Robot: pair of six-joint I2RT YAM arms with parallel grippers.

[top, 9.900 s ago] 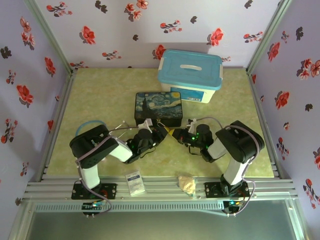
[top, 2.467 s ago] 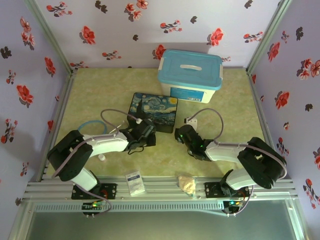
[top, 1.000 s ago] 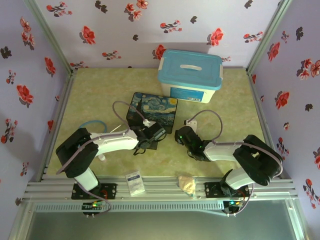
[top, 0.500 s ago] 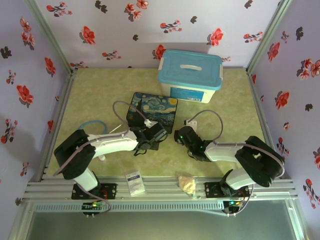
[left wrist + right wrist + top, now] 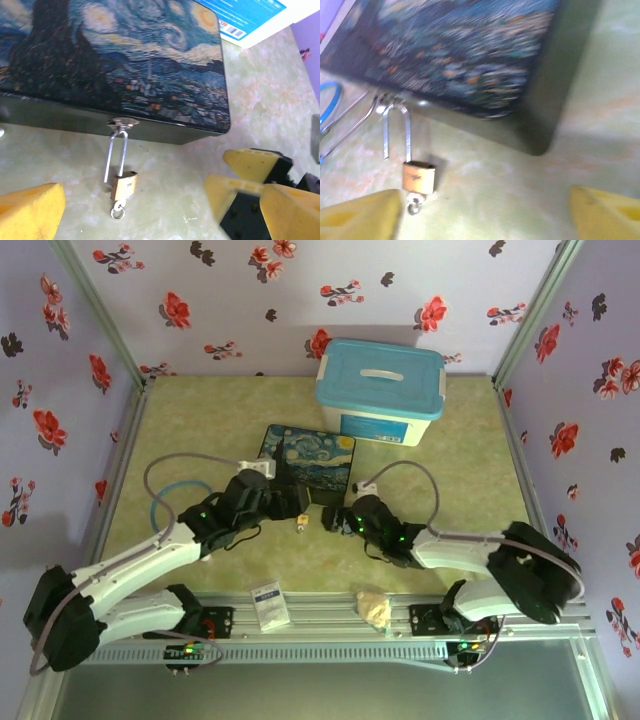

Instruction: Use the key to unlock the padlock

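The left gripper (image 5: 160,207) and the right gripper (image 5: 482,205) both stand wide open and empty near the padlock (image 5: 124,184), which lies on the worktop (image 5: 175,170), its shackle hooked through the painted box's (image 5: 125,60) hasp, the key (image 5: 118,210) at its bottom end.

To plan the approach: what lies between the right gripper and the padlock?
The stretch is bare: in the right wrist view, green tabletop alone separates the right gripper from the padlock hanging on the painted box.
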